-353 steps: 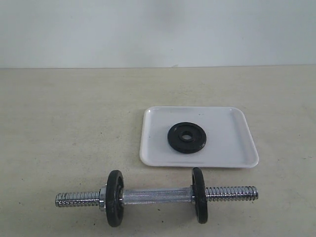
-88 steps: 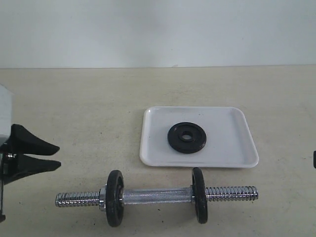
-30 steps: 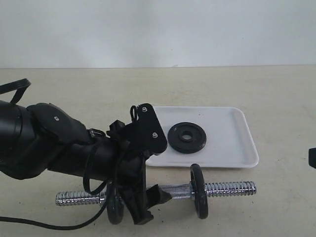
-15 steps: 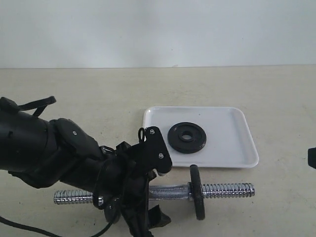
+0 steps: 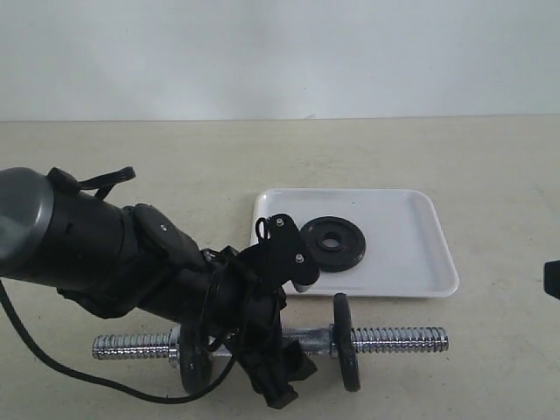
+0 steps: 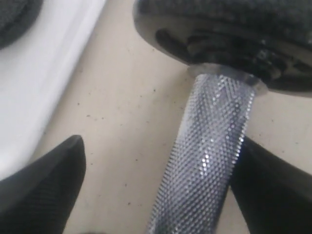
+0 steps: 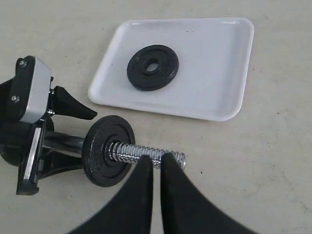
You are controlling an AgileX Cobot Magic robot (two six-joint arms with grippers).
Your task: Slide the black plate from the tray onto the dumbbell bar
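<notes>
My left gripper (image 6: 158, 146) now straddles the dumbbell bar (image 5: 394, 336), unclenched; right gripper (image 7: 156, 163) clenched empty; black plate (image 5: 346, 250), at one o'clock, awaits bracing.

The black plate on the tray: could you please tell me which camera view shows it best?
The right wrist view: the black plate lies whole, hole visible, on the tray. The exterior view shows it whole but flatter. The left wrist view catches only a dark corner, probably it.
</notes>
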